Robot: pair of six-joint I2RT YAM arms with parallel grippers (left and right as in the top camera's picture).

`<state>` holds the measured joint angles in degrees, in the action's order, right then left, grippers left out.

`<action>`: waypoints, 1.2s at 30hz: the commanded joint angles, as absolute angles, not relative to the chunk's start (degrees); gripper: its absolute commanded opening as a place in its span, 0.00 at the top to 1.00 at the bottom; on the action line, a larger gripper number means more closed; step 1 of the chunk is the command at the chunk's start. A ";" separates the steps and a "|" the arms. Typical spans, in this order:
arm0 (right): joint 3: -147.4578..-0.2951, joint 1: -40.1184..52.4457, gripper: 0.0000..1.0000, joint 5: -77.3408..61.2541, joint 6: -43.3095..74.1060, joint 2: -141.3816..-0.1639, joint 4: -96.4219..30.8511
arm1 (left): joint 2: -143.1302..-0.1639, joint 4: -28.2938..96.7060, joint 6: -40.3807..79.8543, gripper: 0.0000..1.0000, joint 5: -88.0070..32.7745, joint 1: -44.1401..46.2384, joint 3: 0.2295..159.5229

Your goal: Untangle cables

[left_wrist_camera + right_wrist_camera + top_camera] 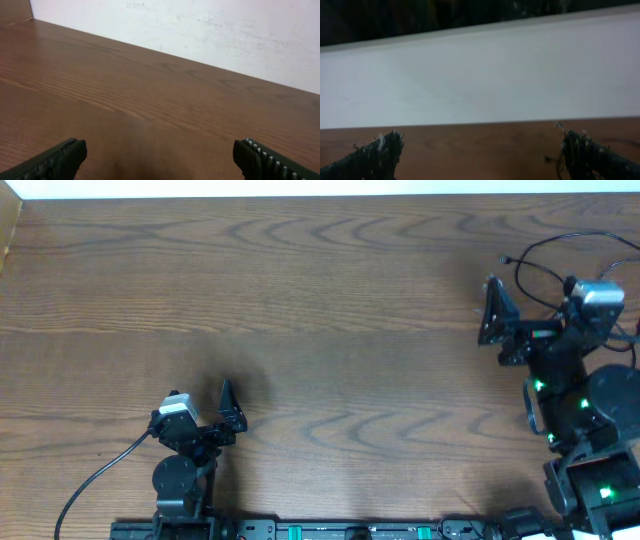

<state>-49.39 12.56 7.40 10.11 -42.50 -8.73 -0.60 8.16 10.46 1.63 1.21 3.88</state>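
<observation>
L gripper (160, 152), near edge, low left: jaws wide, nothing btwn them, bare table (320, 300) ahead. Its own thick arm cable (100, 470) trails off toward the front edge; not a task item.

Mid table: bare wood, no cords on it.

R gripper (482, 140), right side, farther back: jaws wide too, nothing held. Wrist cam looks along the wood at a pale wall (480, 80). A thin dark wisp shows by one finger; can't tell if it's cord or fuzz.

Cables (550, 238): far right corner, beyond the R arm. Only a thin black loop shows, w/ a small plug end just beside the R gripper; the rest runs behind the arm and off frame. No white cord seen. Where the tangle lies can't be told.

Risks, as I judge them:
- Bundle is tucked by the R arm's body. A swing or turn could hook the loop on a link and drag it off the table.
- R arm can reach forward to it, but poor aim on so thin a cord, likely a miss or a pinch on wood.
- L arm is well apart from the bundle; a long reach across risks the arms clashing.
- Grabbing one strand and pulling before the crossing is seen could cinch the knot tighter.
- Thin cord may slip from the pads on closing.
</observation>
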 commanded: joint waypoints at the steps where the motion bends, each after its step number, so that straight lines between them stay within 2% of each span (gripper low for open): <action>1: -44.49 11.00 0.01 9.54 10.68 -38.52 -7.53 | -0.27 9.82 9.72 0.02 1.93 0.93 2.79; 12: -31.18 7.07 0.01 11.33 10.66 -25.28 -3.88 | -0.27 9.82 9.72 0.02 1.93 0.93 2.79; 24: -14.04 7.11 0.01 11.00 10.70 -16.71 9.17 | -0.27 9.82 9.72 0.02 1.93 0.93 2.79; 29: -7.22 7.18 0.01 9.50 10.70 -14.76 18.24 | -0.30 9.82 9.72 0.02 1.93 0.93 2.79; 36: -2.39 7.18 0.01 8.62 11.20 -11.73 21.82 | -0.30 9.82 9.72 0.02 1.93 0.93 2.79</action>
